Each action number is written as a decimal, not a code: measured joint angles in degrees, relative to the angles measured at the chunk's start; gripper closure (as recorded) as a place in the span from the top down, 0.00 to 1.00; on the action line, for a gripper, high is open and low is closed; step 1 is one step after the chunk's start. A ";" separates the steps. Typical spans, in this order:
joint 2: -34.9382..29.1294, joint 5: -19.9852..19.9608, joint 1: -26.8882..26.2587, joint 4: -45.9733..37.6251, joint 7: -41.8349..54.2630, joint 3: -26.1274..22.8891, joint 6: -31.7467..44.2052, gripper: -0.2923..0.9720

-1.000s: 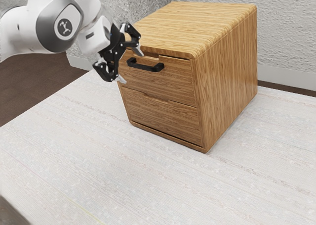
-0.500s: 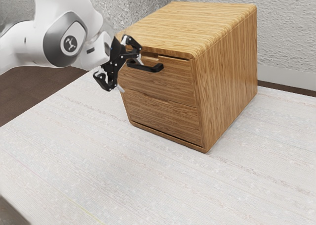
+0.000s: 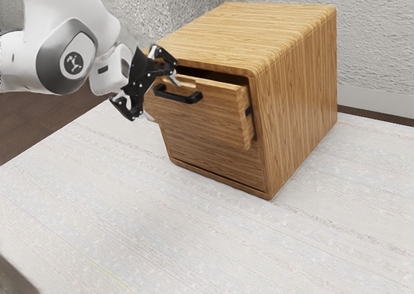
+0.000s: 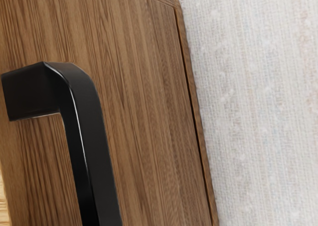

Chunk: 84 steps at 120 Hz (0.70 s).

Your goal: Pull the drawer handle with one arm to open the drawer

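Top drawer (image 3: 204, 116) sits partway out of the cabinet (image 3: 294, 94), with a dark gap showing under the cabinet top; the lower drawer (image 3: 213, 152) is flush with the cabinet. Gripper (image 3: 159, 97) is unclenched at the handle (image 3: 181, 97) end farthest from the cabinet's side panel, fingers spread wide either side of the bar, not pinching it. Wrist view adds a close-up of the handle's (image 4: 84, 136) bent corner standing off the drawer front (image 4: 149, 112), with the table (image 4: 258, 112) beyond the edge.
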 joint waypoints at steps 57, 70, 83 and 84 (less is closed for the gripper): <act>-2.30 1.74 0.21 -5.69 0.87 -0.07 2.68 0.77; -3.81 3.15 -0.19 -8.07 0.99 -0.06 3.38 0.77; -5.91 4.00 -0.35 -10.87 1.08 -0.05 4.09 0.77; -6.09 4.04 -0.35 -11.09 1.08 -0.05 4.14 0.77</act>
